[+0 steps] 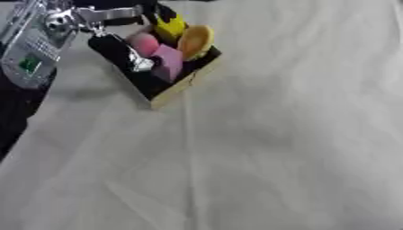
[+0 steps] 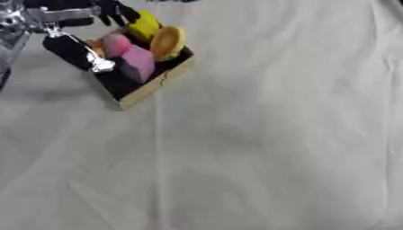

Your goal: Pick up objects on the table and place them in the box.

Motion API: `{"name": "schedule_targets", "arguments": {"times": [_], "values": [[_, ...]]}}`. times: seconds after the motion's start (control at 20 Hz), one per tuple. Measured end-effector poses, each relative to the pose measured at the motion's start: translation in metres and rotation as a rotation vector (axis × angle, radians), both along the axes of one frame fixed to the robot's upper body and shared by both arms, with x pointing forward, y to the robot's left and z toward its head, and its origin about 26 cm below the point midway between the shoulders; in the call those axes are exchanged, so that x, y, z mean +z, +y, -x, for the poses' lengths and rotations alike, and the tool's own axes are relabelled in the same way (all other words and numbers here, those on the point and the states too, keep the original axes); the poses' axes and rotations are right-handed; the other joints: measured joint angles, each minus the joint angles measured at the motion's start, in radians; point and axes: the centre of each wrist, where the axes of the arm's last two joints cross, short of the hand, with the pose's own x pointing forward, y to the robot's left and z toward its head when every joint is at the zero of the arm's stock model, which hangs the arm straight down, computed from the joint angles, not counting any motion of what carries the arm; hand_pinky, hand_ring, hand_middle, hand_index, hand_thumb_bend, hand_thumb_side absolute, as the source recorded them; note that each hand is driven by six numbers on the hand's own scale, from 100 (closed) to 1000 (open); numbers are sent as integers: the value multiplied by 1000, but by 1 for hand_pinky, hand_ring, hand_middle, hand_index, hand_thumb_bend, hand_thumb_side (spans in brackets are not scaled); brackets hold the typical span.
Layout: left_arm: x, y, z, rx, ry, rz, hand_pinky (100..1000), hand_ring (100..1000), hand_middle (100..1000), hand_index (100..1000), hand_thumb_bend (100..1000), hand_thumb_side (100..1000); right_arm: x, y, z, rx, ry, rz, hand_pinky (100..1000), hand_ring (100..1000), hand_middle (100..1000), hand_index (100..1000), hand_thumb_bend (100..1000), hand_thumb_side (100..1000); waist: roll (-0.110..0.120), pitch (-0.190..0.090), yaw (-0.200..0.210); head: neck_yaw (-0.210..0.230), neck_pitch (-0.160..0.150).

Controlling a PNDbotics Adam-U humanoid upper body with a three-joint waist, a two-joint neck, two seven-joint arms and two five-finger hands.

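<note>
Wrinkled white cloth covers the counter (image 1: 275,148). Upper left sits the box (image 1: 169,92) (black inside, tan rim), holding pink block (image 1: 167,63), pink ball (image 1: 144,43) and yellow pieces (image 1: 195,41). Left hand (image 1: 118,15) hovers above; finger state indiscernible.

Left forearm casing: we note a silver-grey metal housing (image 1: 31,47) with a ribbed, grilled face, entering at the upper left corner.
Marking: we see one small green square patch (image 1: 30,64) on that casing; any lettering is unreadable.
Wrist joint: we record a shiny silver round joint (image 1: 59,22) with bright reflections.
Left hand: we find black fingers and thumb (image 2: 110,11) beyond a pale silver bar; finer detail is blurred.
Lower arm body: we note black covering (image 1: 20,105) below the silver casing.
</note>
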Motion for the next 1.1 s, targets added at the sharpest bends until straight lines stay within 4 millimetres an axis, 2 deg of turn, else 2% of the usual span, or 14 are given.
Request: {"name": "schedule_targets", "arguments": {"times": [0.05, 0.1, 0.35, 0.55, 0.65, 0.8, 0.85, 0.9, 1.1], "values": [[3, 2, 3, 7, -19, 46, 744, 752, 736, 870, 100, 217, 0, 0, 0, 2, -1, 0, 947, 827, 627, 807, 100, 470, 0, -1, 1, -2, 0], [6, 4, 7, 10, -42, 104, 713, 700, 676, 819, 100, 338, 0, 0, 0, 4, -1, -1, 946, 827, 628, 807, 100, 470, 0, -3, 4, -5, 1], [2, 26, 41, -44, -148, 580, 688, 672, 652, 804, 100, 524, 1, 0, 0, 8, -8, -4, 945, 828, 629, 807, 100, 470, 0, -5, 13, -36, 8], [-14, 50, 76, -87, -206, 1004, 691, 672, 651, 790, 100, 561, 3, 1, -1, 19, -26, -2, 944, 827, 628, 799, 100, 470, 0, -5, 22, -56, 8], [-19, 60, 93, -103, -236, 1146, 697, 674, 651, 786, 100, 570, 3, 1, -1, 21, -32, -3, 944, 827, 631, 795, 100, 470, -1, -5, 26, -62, 8], [-31, 78, 106, -114, -298, 1293, 700, 678, 657, 790, 100, 575, 5, 0, -1, 27, -52, -6, 954, 837, 642, 797, 100, 470, -5, -5, 37, -67, 8], [-35, 84, 109, -117, -323, 1327, 703, 680, 661, 792, 100, 689, 6, 0, -1, 30, -62, -7, 957, 840, 646, 799, 100, 470, -8, -5, 39, -69, 8], [-39, 90, 110, -118, -349, 1358, 704, 681, 662, 793, 100, 578, 6, 0, -1, 34, -69, -7, 957, 840, 647, 799, 100, 470, -11, -5, 42, -70, 8], [-57, 110, 115, -116, -426, 1432, 706, 685, 668, 803, 100, 587, 8, 1, -2, 60, -102, -9, 950, 841, 652, 801, 100, 470, -14, -5, 50, -71, 8]]}}
